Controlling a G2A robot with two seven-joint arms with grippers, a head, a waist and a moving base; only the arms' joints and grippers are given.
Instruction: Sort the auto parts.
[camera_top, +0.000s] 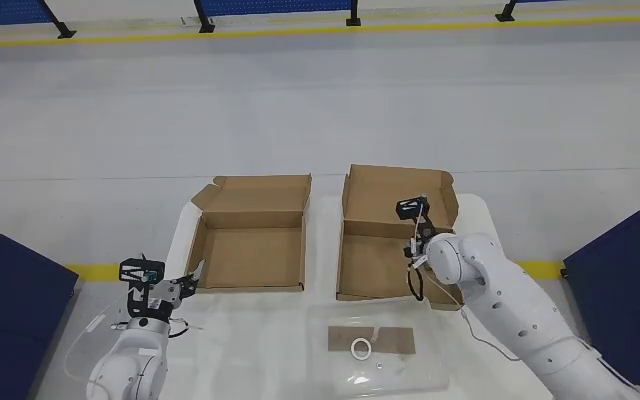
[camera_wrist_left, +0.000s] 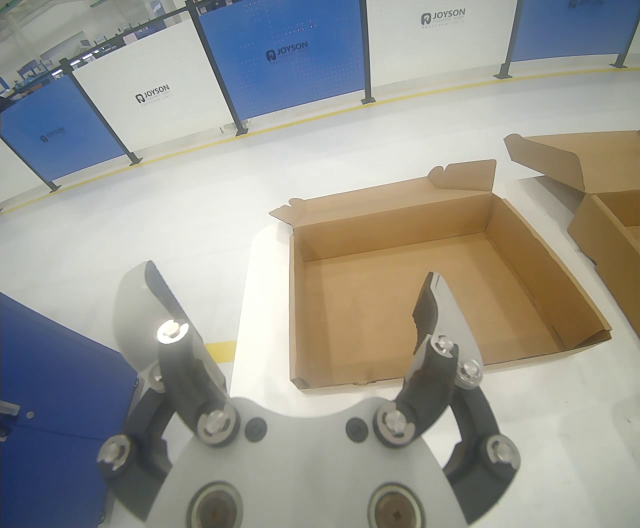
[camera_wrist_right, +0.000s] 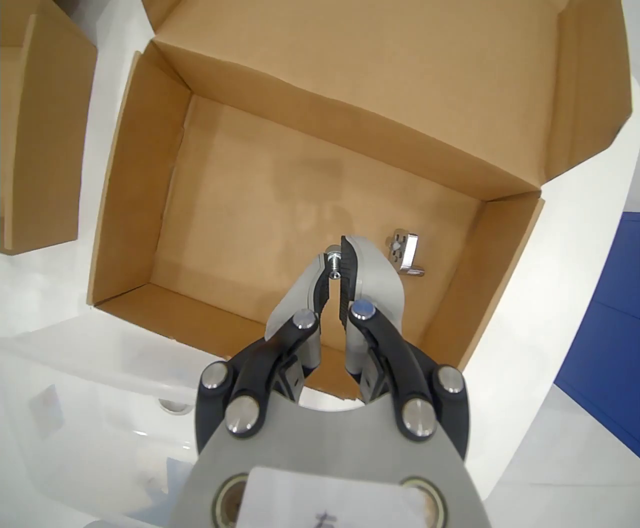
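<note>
My right gripper (camera_wrist_right: 334, 257) hangs over the right cardboard box (camera_wrist_right: 125, 200), shut on a small silver bolt (camera_wrist_right: 333, 261) pinched at its fingertips. A metal bracket (camera_wrist_right: 406, 254) lies on that box's floor beside the fingertips. From above, the right arm (camera_top: 440, 255) sits over the right box (camera_top: 355, 275). My left gripper (camera_wrist_left: 295, 295) is open with nothing between its fingers, held near the front left corner of the left box (camera_wrist_left: 550, 280); it also shows in the top view (camera_top: 183, 281). The left box (camera_top: 250, 258) holds nothing.
A clear plastic tray (camera_top: 430, 375) stands at the table's front, holding a brown cardboard strip (camera_top: 395, 340) and a white ring (camera_top: 361, 348). Both boxes have their lids folded back. Blue cabinets flank the table on the left (camera_top: 25, 310) and right (camera_top: 605, 280).
</note>
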